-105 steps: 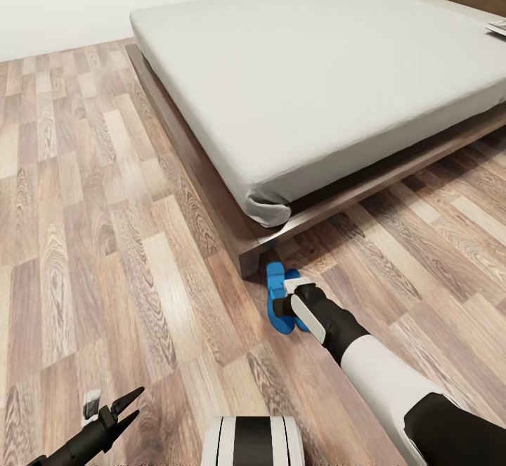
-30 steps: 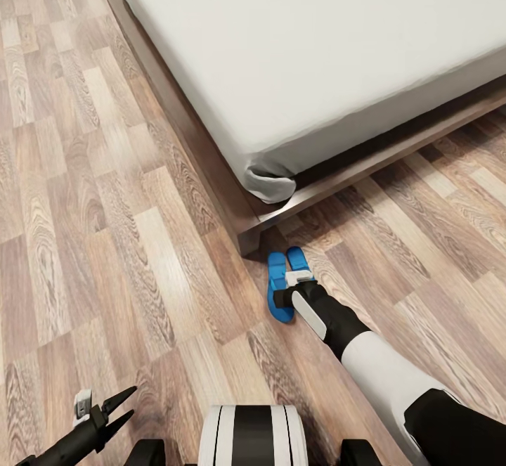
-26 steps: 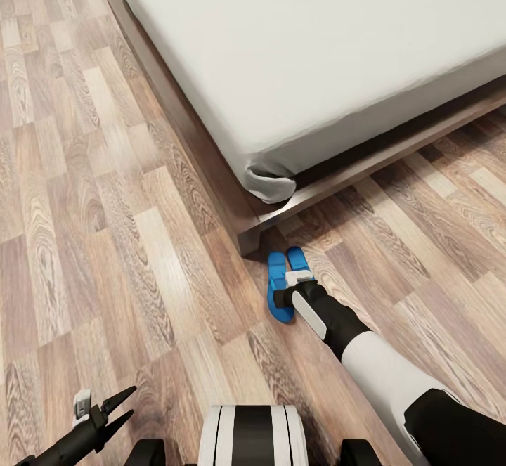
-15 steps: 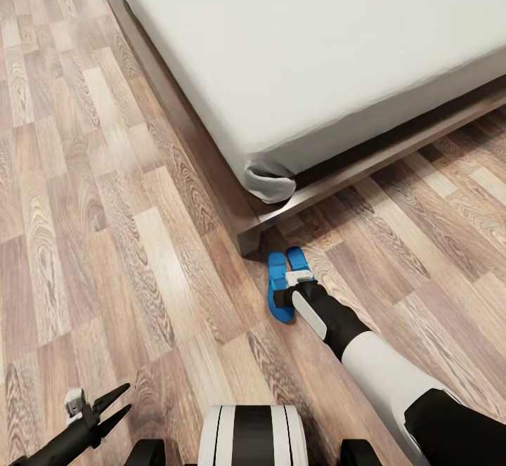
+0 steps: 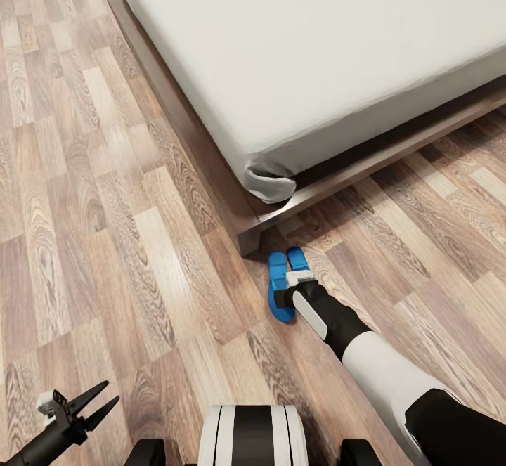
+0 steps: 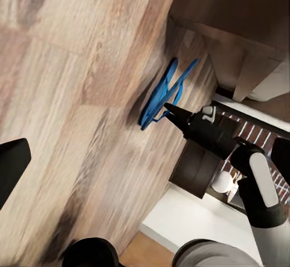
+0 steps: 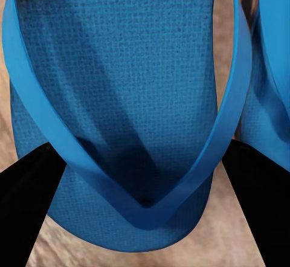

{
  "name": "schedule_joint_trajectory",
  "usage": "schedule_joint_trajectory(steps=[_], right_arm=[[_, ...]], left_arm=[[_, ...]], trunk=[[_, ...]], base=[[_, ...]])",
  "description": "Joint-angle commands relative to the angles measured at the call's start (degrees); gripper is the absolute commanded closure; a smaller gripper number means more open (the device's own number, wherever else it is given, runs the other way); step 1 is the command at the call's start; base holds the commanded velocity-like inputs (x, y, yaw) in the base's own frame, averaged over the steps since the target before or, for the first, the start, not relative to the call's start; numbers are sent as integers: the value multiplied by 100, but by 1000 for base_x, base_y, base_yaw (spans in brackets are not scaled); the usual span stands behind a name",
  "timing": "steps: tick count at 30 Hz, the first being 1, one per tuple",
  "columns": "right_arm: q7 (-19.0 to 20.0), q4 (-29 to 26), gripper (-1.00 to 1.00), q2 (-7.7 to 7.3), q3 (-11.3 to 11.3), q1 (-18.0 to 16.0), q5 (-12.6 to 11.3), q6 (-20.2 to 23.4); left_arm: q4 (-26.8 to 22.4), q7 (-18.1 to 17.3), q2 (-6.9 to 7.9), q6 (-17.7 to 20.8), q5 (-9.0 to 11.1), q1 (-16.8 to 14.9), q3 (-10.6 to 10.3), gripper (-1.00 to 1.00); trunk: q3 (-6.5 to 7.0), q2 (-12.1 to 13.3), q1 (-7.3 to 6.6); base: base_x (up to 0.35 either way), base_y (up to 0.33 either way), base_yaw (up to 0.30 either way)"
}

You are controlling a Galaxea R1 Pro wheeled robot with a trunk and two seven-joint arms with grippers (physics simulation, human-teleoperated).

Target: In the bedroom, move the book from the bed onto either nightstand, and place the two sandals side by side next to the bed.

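The two blue sandals (image 5: 284, 285) lie side by side on the wood-plank floor (image 5: 105, 227), just beside the near corner of the bed (image 5: 309, 65), whose dark-brown frame juts out under the light-grey mattress (image 5: 337, 37). The right gripper (image 5: 289, 290) is down over the pair, its black wrist covering part of their toe halves in the head view. In the right wrist view one sandal (image 7: 121, 98) lies directly under the camera, its thong straps meeting in a V at the toe post, with the dark fingertips (image 7: 24, 206) spread to either side of the sole, apart and not closed on it; the edge of the second sandal (image 7: 272, 67) lies alongside. In the left wrist view the right gripper's pointed tips (image 6: 175, 113) touch or nearly touch the sandals. The left gripper (image 5: 95, 401) hangs low over bare floor, well apart from the sandals, its two pointed fingers spread and holding nothing.
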Motion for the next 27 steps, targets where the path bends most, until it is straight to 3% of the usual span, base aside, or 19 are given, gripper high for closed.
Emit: schedule_joint_trajectory(steps=[1, 11, 16, 27], right_arm=[[-50, -6, 100, -3, 22, -4, -63, 10], [-51, -6, 100, -4, 22, -4, -63, 10], [-55, -6, 100, -6, 22, -4, -63, 10], [-56, -6, 100, -4, 22, -4, -64, 10]], left_arm=[[-1, -29, 0, 59, -7, -1, 7, -100], [19, -46, 2, 56, -7, -1, 6, -100], [25, -46, -3, 54, -7, -1, 5, -100], [35, -46, -3, 53, -16, -1, 5, -100]], trunk=[[-3, -1, -1], [-3, -1, -1], [-114, -8, 12], [-114, -8, 12]], base=[[0, 0, 0], [0, 0, 0], [0, 0, 0], [0, 0, 0]])
